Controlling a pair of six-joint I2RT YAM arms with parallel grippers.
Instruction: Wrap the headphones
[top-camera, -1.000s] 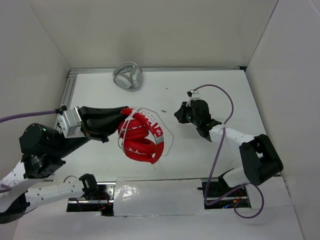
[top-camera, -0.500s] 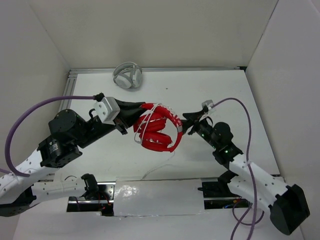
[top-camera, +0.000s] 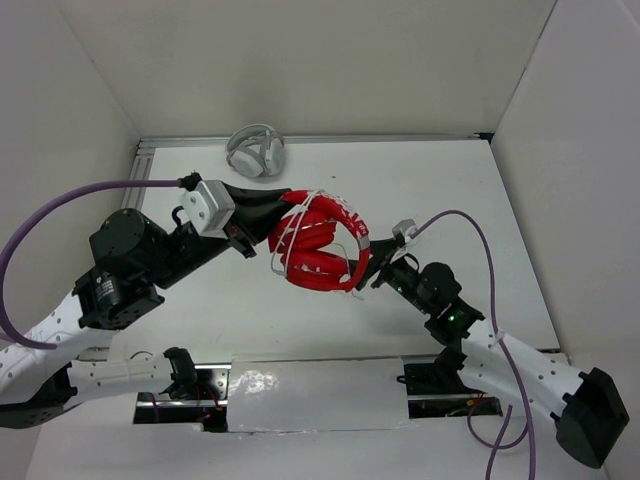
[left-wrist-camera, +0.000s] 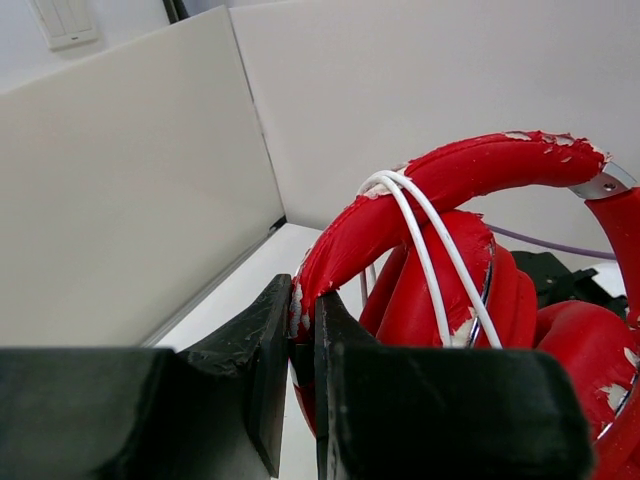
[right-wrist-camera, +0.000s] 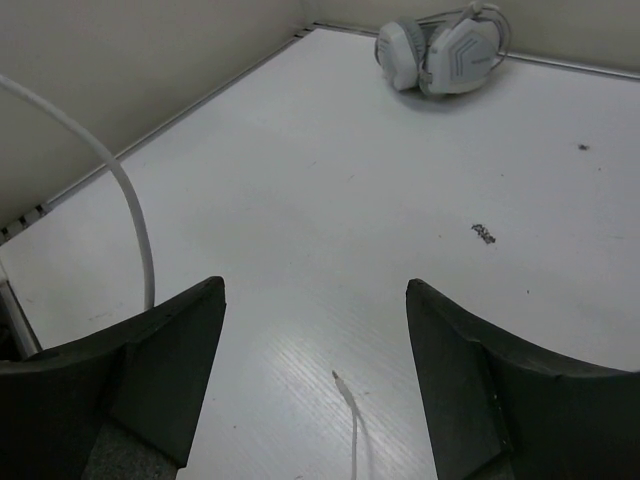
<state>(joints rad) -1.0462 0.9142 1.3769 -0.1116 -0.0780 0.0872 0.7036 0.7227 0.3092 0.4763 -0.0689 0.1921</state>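
**Moved since a second ago.** The left arm has swung toward the middle of the table, and it carries the headphones away from the near edge and to the right. The right arm has risen near the middle of the table. Its jaws were closed then and now stand spread.

**Left edge.** We log a metal rail where the table meets the left wall. The left arm's body sits close beside it, so there is little room on that side.

**Left gripper.** The fingers are pressed together on the red headband and pinch its padded end, which shows plainly in the left wrist view. The headphones appear lifted off the table surface, near its middle.

**White cable.** Several turns cross the headband and run down across the outside of the ear cups. A loose strand hangs in the right wrist view.

**Far edge.** The white-grey headphones lie against the back rail, well apart from both arms.

**Right gripper.** It sits just beside the lower right ear cup, with its fingers spread wide and the table showing between them.

**Right side.** We count a broad stretch of table between the right arm and the right wall. A purple cable arches over it.
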